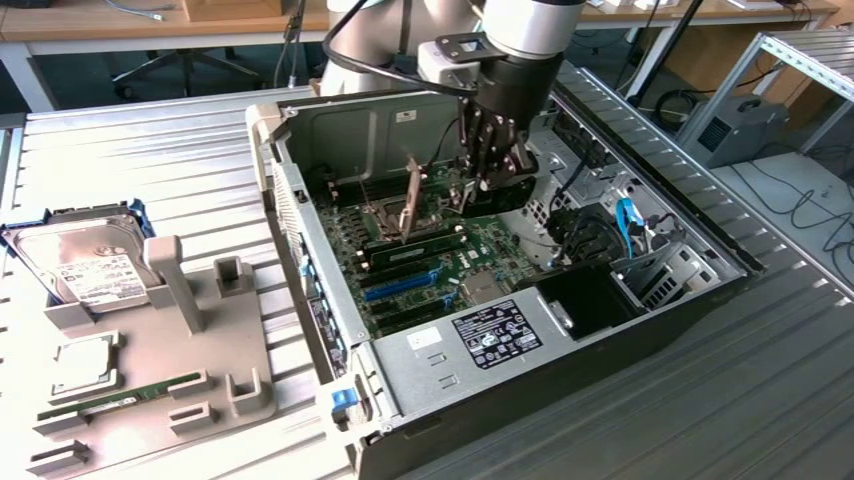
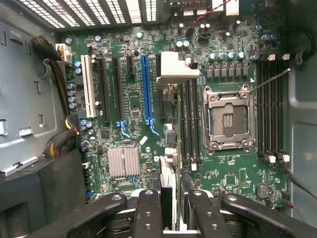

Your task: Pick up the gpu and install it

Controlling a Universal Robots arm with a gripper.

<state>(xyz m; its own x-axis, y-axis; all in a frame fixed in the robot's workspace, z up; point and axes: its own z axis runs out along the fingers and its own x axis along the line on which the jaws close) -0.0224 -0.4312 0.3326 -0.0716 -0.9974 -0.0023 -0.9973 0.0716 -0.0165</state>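
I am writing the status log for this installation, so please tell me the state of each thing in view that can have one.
gripper: shut on the gpu.
gpu: held edge-on over the motherboard; seated or not, cannot tell.
computer case: lying on its side, open.
CPU socket: empty.
blue slot: empty.
hard drive: outside the case, on the grey holder.

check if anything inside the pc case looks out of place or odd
The CPU socket stands open and empty, its thin lever swung out over the memory slots. Nothing else looks askew or damaged; the gripper holds the gpu edge-on above the motherboard.
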